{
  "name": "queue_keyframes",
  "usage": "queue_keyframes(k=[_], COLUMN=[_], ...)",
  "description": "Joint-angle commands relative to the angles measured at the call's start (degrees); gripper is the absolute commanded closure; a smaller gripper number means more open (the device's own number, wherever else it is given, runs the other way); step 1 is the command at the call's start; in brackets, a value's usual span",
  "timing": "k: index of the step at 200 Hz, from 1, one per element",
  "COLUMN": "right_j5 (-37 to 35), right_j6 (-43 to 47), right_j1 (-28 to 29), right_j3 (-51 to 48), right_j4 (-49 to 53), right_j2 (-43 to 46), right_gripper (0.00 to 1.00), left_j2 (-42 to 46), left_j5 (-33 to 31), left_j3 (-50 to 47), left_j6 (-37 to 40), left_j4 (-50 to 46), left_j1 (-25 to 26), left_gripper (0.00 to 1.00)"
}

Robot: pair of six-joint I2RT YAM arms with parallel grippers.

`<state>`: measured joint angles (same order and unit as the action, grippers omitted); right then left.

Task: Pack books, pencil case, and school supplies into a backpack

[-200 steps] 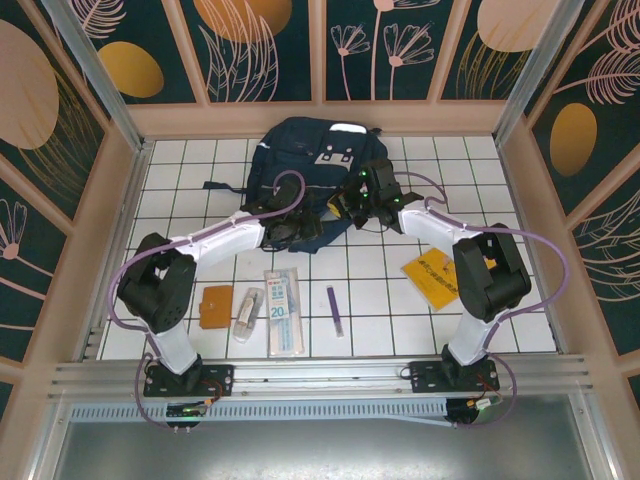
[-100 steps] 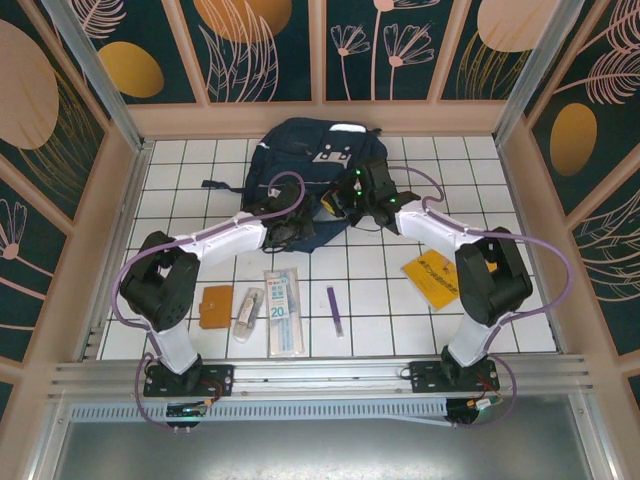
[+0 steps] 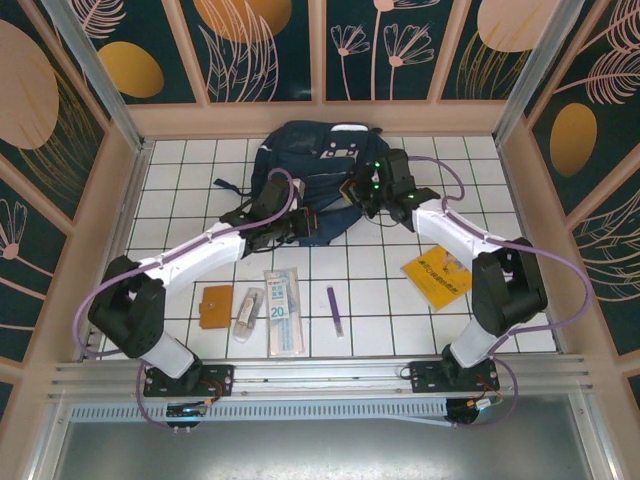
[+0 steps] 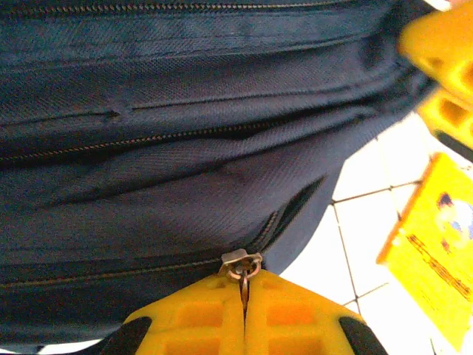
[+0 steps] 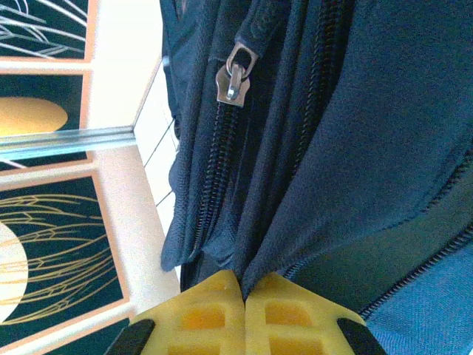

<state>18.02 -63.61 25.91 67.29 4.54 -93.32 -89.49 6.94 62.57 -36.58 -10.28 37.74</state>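
The left gripper [image 4: 244,290] is pressed together on a zipper pull [image 4: 242,263] of the backpack [image 4: 185,163], which lies directly ahead of it. The right gripper [image 5: 242,292] pinches a fold of backpack fabric. The yellow booklet [image 4: 436,244] lies on the worktop to the left gripper's right.

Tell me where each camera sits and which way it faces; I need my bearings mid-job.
Top external: fixed above and behind the bases, looking down on the table; left arm and right arm reach to the backpack.
Left wrist: on the left arm, facing the backpack's side; the left jaws pinch a zipper pull.
Right wrist: on the right arm, facing the backpack's zippers and a wall panel; the right jaws are shut on a fabric fold.
Shared: the yellow booklet, in top external and left wrist.
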Motion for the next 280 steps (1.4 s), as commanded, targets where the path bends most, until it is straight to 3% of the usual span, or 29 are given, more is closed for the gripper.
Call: queue_keyframes(k=[1,28,94,117,126,150,174,209,235,251,263,280], right_j5=[-3.7,-4.8,-2.5,4.1,7.6,12.2,11.4,23.7,23.8,20.5,16.3,15.7], right_j6=[5.6,9.3,15.7,22.5,25.5,39.2,55.3,88.6,108.1,113.3,115.1,118.4], right_j1=[-2.3,-2.8,-6.9,-8.1,-8.3,-8.0,-7.6,-3.7,-0.5,1.0,2.5,3.9], right_j3=[-0.9,-0.8,-2.3,-3.6,-3.9,-6.0,-10.2,-16.6,-11.0,-5.7,-4.0,-2.5], right_j4=[-0.7,0.8,2.4,-1.1,-2.2,-4.5,-6.9,-10.0,2.2,9.3,10.1,11.1], right_j2=[2.0,2.1,1.9,1.4,1.3,4.3,10.4,14.7,8.2,1.7,-1.5,-4.4], right_gripper=[1.00,1.00,1.00,1.00,0.84,0.56,0.50,0.37,0.34,0.35,0.35,0.39], left_j2=[3.7,5.5,6.6,5.0,4.2,3.2,2.9,2.7,3.2,3.6,3.8,4.2], left_j5=[10.3,15.0,5.0,7.3,9.1,12.0,13.7,17.4,18.8,20.0,20.5,20.6], left_j3=[-3.2,-6.5,-8.2,-7.3,-7.2,-5.8,-4.9,-4.1,-3.5,-3.3,-3.2,-3.2], left_j6=[5.4,5.8,21.4,22.8,22.1,19.9,20.0,23.4,26.0,27.3,28.1,28.9], left_j4=[6.2,10.7,-0.8,-0.6,0.7,5.3,7.9,9.4,10.0,10.0,9.9,9.6], left_j1=[-0.4,-0.8,-2.8,-2.8,-2.8,-2.8,-2.7,-2.7,-2.6,-2.7,-2.6,-2.7], left_gripper=[1.00,1.00,1.00,1.00,1.00,1.00,1.00,1.00,1.00,1.00,1.00,1.00])
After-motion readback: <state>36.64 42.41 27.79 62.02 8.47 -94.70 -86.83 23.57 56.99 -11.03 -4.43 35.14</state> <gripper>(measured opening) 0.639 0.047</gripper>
